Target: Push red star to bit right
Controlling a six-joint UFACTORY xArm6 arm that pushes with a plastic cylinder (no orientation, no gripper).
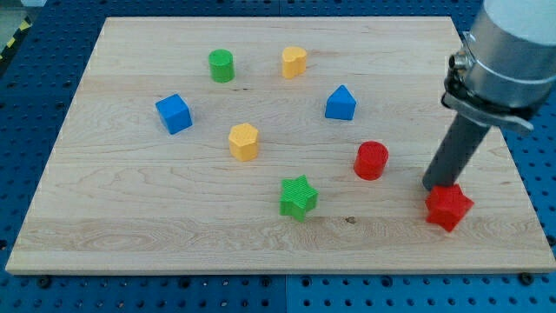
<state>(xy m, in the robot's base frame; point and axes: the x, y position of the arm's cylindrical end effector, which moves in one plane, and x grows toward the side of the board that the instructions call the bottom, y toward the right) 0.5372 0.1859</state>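
Note:
The red star (449, 208) lies on the wooden board near the view's bottom right. My tip (434, 185) stands just above and slightly left of the star, touching or almost touching its upper left edge. The dark rod rises from there to the arm's grey body at the view's top right. A red cylinder (371, 160) stands to the left of my tip.
A green star (298, 197) lies at bottom centre. A yellow hexagonal block (244, 142), a blue cube (174, 113), a green cylinder (221, 65), a yellow heart-like block (294, 62) and a blue triangular block (340, 103) are spread across the board (113, 217). The board's right edge runs close to the red star.

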